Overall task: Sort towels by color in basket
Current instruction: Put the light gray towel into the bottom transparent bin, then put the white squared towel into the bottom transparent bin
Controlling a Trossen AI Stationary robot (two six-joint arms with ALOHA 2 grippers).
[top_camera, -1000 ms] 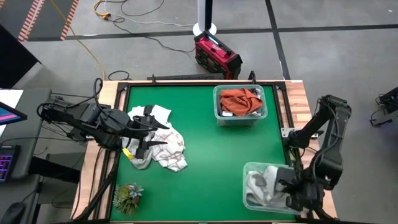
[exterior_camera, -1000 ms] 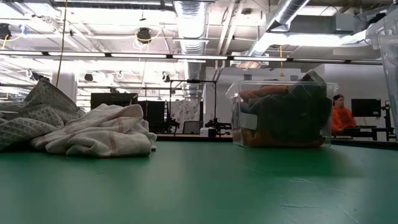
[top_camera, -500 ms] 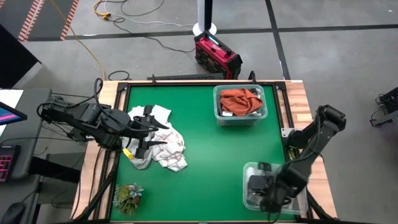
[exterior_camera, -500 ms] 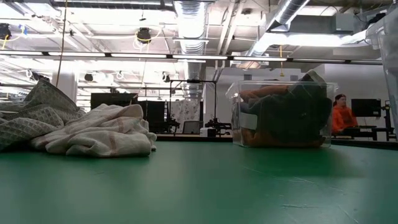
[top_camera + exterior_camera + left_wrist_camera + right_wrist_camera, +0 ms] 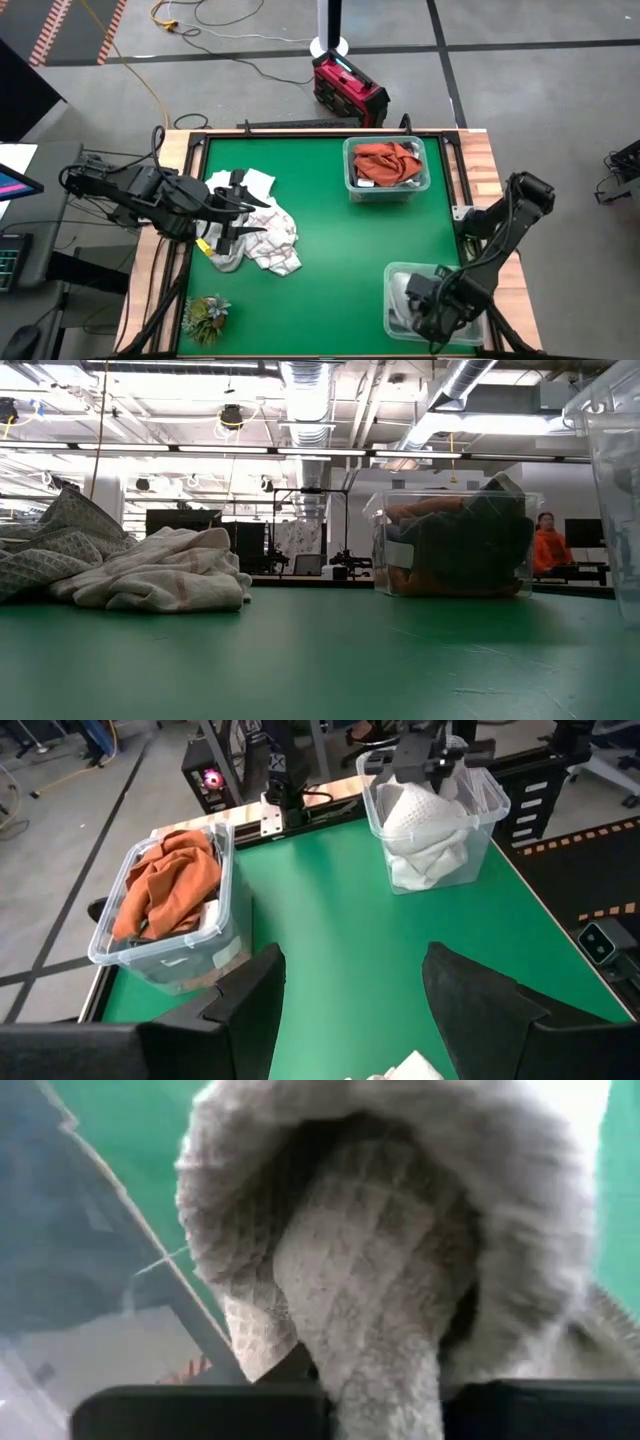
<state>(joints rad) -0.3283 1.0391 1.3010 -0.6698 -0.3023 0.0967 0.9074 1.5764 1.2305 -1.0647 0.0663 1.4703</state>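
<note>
1. Now I am at the step of dropping a pale towel [image 5: 400,1280] into the near clear bin [image 5: 392,305], where the right gripper [image 5: 425,305] is low inside it.
2. Its fingers seem partly closed around the waffle cloth; whether they hold it firmly, I cannot tell.
3. Next move, I judge: open fully, lift the bent right arm straight up.
4. Left gripper [image 5: 232,215] hovers over the mixed towel pile [image 5: 265,235] on the counter [image 5: 340,240], fingers [image 5: 250,1010] partly open and empty.
5. Orange towel [image 5: 388,160] lies in the far bin [image 5: 352,185].
</note>
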